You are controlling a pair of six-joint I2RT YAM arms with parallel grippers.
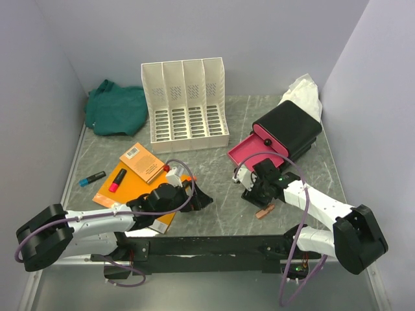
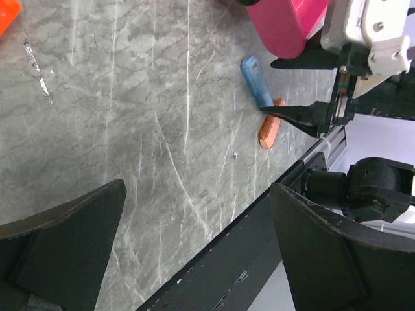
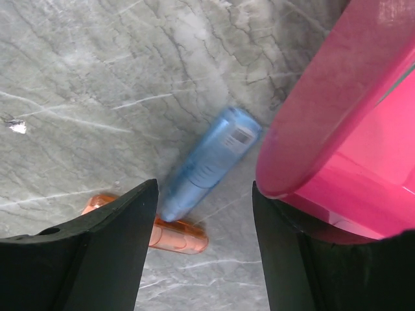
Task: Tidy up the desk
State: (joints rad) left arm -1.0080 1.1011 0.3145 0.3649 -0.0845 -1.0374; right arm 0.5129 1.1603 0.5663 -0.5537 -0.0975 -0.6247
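The desk (image 1: 214,188) is dark grey-green stone with white veins. My right gripper (image 1: 251,190) is open and hovers low by the open pink drawer (image 1: 249,152) of a black box (image 1: 290,129). In the right wrist view a blue highlighter (image 3: 207,165) and an orange highlighter (image 3: 175,234) lie on the stone between and just ahead of its fingers, next to the pink drawer (image 3: 350,129). My left gripper (image 1: 200,197) is open and empty over bare desk. Its view shows the blue highlighter (image 2: 257,81), the orange highlighter (image 2: 269,131) and the right gripper (image 2: 295,87).
A white file organizer (image 1: 187,107) stands at the back centre and a green cloth (image 1: 117,107) lies at the back left. Orange notebooks (image 1: 139,178) lie at the left with a red marker (image 1: 117,179) on them; a blue marker (image 1: 92,178) lies beside. White cloth (image 1: 305,94) lies behind the box.
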